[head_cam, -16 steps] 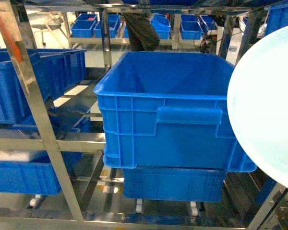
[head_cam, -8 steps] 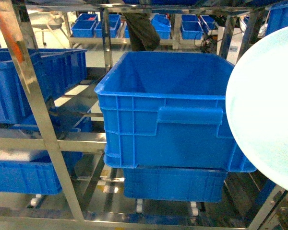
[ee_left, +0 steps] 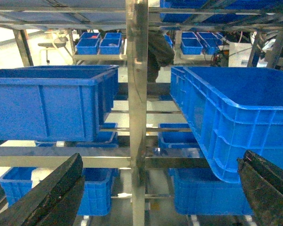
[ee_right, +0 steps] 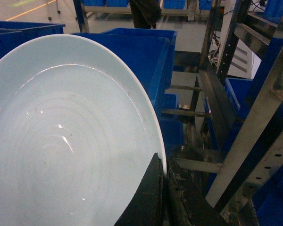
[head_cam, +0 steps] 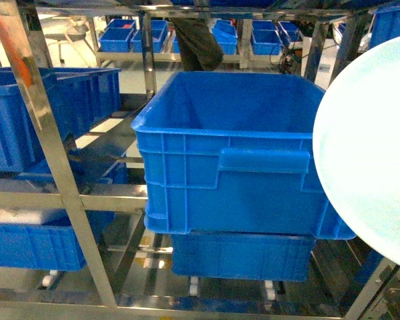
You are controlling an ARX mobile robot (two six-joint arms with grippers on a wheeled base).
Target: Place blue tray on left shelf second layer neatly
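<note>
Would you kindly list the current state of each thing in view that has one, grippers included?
Blue tray: held tilted, off the shelves, its rim pinched by the right gripper.
Right gripper: shut on the blue tray.
Left gripper: open, holding nothing.
Big blue crate: upright, resting on its shelf.
Left shelf crate: resting on its shelf.

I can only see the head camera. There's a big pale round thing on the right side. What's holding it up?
Observer: The right gripper is pinching the blue tray at its rim, seen from the right wrist camera.
Operator: Is the other hand holding anything?
Observer: No. The left gripper is open with nothing between its fingers.
Operator: What is that hand looking at?
Observer: A steel shelf post, with a blue crate on its left and another crate on its right.
</note>
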